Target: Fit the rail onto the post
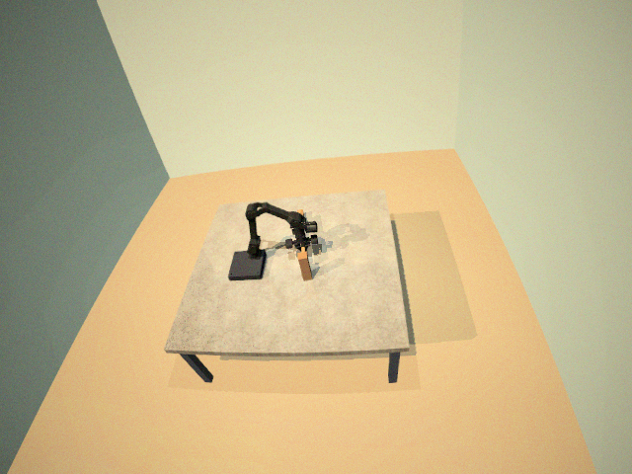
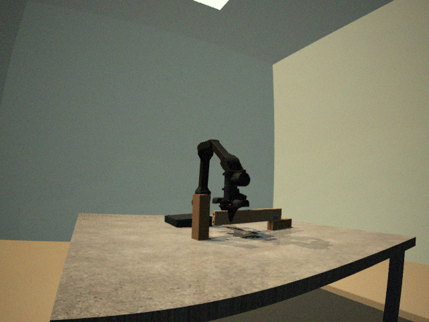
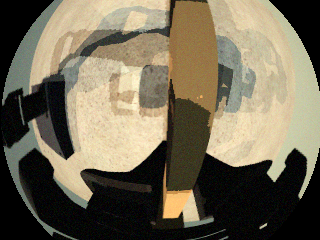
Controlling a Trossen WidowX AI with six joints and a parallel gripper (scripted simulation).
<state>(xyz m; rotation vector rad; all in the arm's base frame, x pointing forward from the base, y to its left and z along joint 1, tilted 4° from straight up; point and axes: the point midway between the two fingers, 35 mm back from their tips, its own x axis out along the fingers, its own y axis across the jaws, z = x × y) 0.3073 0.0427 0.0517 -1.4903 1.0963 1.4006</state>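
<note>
End effector (image 2: 231,217): clamped on rail (image 2: 254,215), lifting its near end level.
Post (image 2: 200,216): just beside rail end, awaiting its holes.

A bare test room, sparsely furnished as for robot trials rather than as a home or shop. Plain grey-blue and pale green walls (image 1: 285,76) meet an unmarked orange floor (image 1: 127,387), with one bright ceiling panel (image 2: 211,3) overhead. The only furniture is a stone-patterned table (image 1: 285,316) on dark legs, carrying a black robot arm (image 2: 221,173) bolted to a dark base plate (image 1: 246,266).
</note>
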